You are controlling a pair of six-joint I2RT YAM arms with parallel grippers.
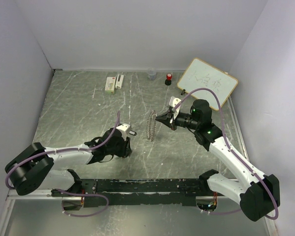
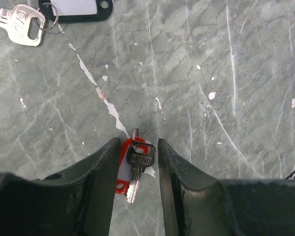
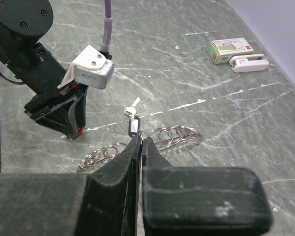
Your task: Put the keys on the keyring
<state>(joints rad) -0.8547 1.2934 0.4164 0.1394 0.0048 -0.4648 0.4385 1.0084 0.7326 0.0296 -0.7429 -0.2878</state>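
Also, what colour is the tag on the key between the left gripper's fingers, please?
Red tag, clearest in left wrist view.

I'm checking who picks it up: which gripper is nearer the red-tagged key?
Left. The left gripper straddles the red-tagged key, one finger on either side. The right gripper is farther off, shut on the keyring.

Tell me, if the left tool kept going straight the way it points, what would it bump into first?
Probably the red-tagged key, which lies right between the open jaws of the left tool, and the table under it. Depth is hard to judge, so the tool may touch the table first.
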